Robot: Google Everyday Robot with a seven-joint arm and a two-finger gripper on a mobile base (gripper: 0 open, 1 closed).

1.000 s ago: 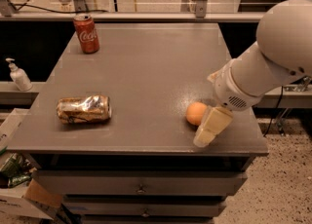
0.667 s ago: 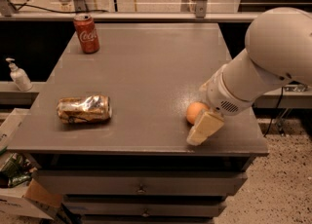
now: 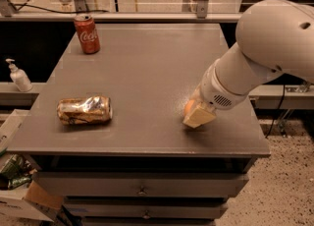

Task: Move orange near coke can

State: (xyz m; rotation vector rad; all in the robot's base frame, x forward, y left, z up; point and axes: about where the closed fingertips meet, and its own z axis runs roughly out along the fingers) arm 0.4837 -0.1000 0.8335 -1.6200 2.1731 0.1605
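Observation:
The orange lies on the grey table at the front right. Only a sliver of it shows at the left edge of my gripper, which is down at the table surface right over it. The big white arm reaches in from the right and covers the rest of the fruit. The coke can stands upright at the table's far left corner, well away from the orange and the gripper.
A crushed gold-and-silver can lies on its side at the front left. A white soap dispenser stands on a lower shelf left of the table. Drawers run under the table front, and boxes sit on the floor at lower left.
The arm has swung left and lower, and the gripper now covers most of the orange, which showed plainly beside it before. Both cans have not moved.

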